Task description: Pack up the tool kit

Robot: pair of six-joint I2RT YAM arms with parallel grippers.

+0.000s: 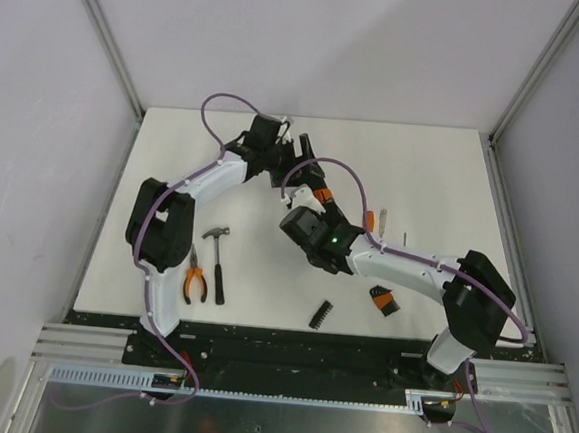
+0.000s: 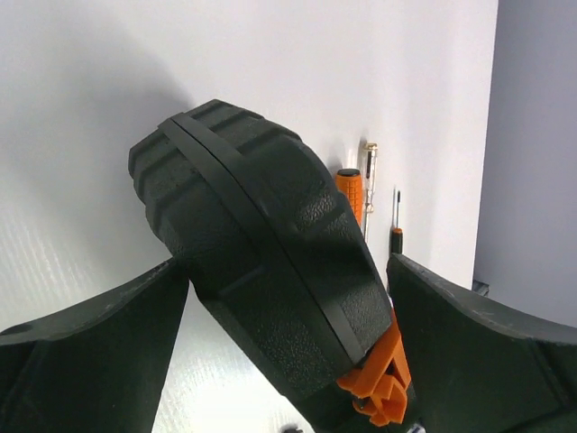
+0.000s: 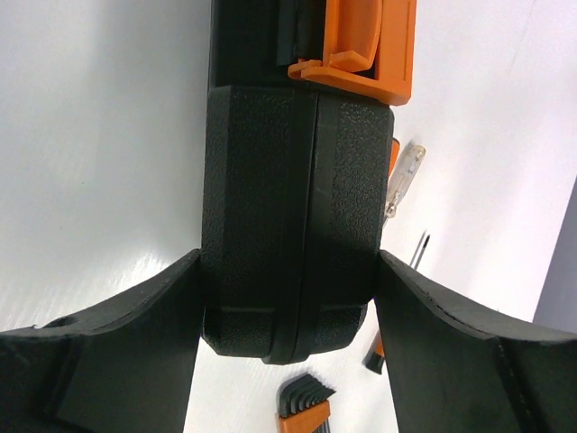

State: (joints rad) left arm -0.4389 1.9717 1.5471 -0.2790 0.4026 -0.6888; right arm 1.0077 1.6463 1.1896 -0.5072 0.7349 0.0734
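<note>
While both arms meet over the middle of the white table point(image 1: 433, 178), the black rounded plastic tool case point(image 3: 279, 162) stands on edge between them. Its halves are together along the seam, and the orange latch point(image 3: 356, 50) between the grippers looks fastened. Whether its lower edge rests on the table, I cannot tell.

Right gripper point(image 3: 288, 260): both fingers lie flat against the two faces of the case, clamped across its thickness.

Left gripper point(image 2: 287, 266): the jaws are spread wide around a rounded corner of the case. One finger point(image 2: 99, 343) seems to touch the shell and the other sits just beside it. I cannot tell if it pinches or only brackets.

Loose on the table:
- Near the left arm: black-handled hammer point(image 1: 216, 256) and orange-handled pliers point(image 1: 195, 282).
- Near the right arm: folding hex key set point(image 1: 320, 314) and a small black-and-orange piece point(image 1: 383, 300).
- Beyond the case: orange-handled screwdriver point(image 2: 350, 189) and a slim black screwdriver point(image 2: 395, 230).

Judgement: nothing is packed, so the case has to be opened first. The right clamp spans both halves and would pin the lid shut.
- Lay the case flat, latch toward the arms.
- Hold one half only.
- Let the other gripper lift the latch squarely at its free lip.

Risk: the rounded, textured corner offers poor purchase, so a skewed pinch there may slip or tip the case.
</note>
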